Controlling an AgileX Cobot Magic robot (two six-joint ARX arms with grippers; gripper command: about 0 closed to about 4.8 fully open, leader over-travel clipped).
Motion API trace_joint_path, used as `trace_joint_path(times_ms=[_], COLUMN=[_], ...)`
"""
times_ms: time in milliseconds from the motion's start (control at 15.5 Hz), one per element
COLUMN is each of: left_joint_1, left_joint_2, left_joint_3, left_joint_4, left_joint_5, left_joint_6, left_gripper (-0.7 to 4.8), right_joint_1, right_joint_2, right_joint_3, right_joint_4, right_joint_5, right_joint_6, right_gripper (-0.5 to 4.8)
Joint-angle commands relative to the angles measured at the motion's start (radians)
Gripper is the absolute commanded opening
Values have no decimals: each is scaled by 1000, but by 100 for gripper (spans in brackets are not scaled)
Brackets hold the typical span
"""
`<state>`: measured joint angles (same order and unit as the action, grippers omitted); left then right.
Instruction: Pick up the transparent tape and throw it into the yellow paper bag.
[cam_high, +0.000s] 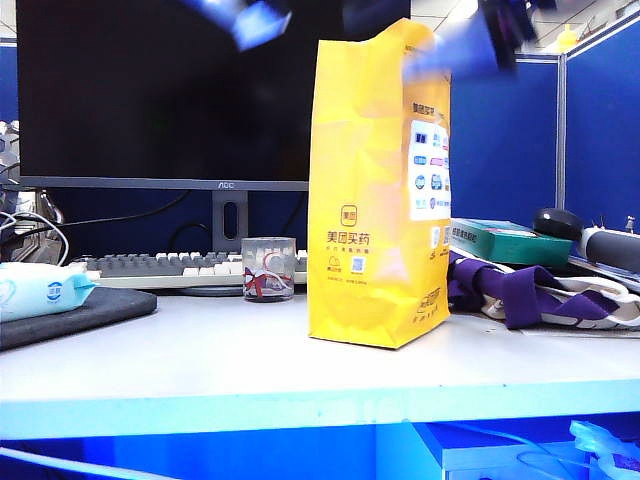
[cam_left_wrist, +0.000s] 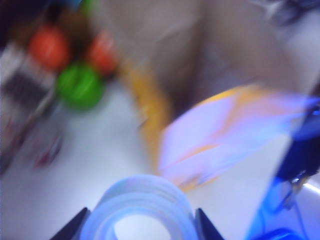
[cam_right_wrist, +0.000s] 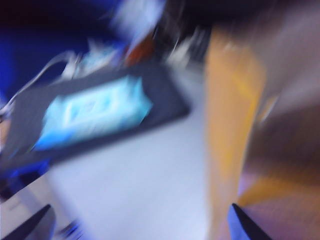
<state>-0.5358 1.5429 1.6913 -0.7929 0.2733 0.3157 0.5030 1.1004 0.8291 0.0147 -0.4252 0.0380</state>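
An office: a dark monitor (cam_high: 160, 90) and a keyboard (cam_high: 165, 267) stand at the back of the counter (cam_high: 250, 360), with blue cubicle partitions (cam_high: 600, 130) behind them.

Blurred blue-lit left pincer (cam_left_wrist: 140, 227) and right pincer (cam_right_wrist: 145, 227), dark pointed fingertips.

Left gripper (cam_left_wrist: 139, 227) clamped on the transparent tape (cam_left_wrist: 137, 209) — up to the left of the blurred yellow paper bag (cam_left_wrist: 165, 120).
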Motion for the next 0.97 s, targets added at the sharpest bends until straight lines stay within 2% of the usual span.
trace_joint_path(times_ms=[65,129,194,388,452,581,646,904,969], left_joint_1=[-8,-8,-8,-7,-7,-7,-7,-8,-8], left_joint_2=[-4,-3,0,28,52,119,150,227,229], left_joint_3=[3,2,2,2,2,3,3,2,3], left_joint_4=[121,146,179,320,381,481,501,541,569], left_joint_5=[98,109,161,270,340,390,439,498,498], left_joint_6=[28,42,71,78,80,73,72,68,64], left_gripper=[268,268,268,268,268,268,268,274,388], right_joint_1=[-9,-10,-10,-10,-12,-20,-21,-29,-29], right_joint_2=[-3,-3,-3,-4,-11,-29,-29,-28,-28], right_joint_3=[121,156,198,296,303,305,305,305,305], right_joint_4=[-26,-67,-125,-277,-284,-303,-311,-328,-328], right_joint_5=[61,74,98,160,161,165,166,165,165], right_joint_6=[-74,-96,-131,-206,-207,-229,-229,-230,-230], right_gripper=[450,450,450,451,451,451,451,451,451])
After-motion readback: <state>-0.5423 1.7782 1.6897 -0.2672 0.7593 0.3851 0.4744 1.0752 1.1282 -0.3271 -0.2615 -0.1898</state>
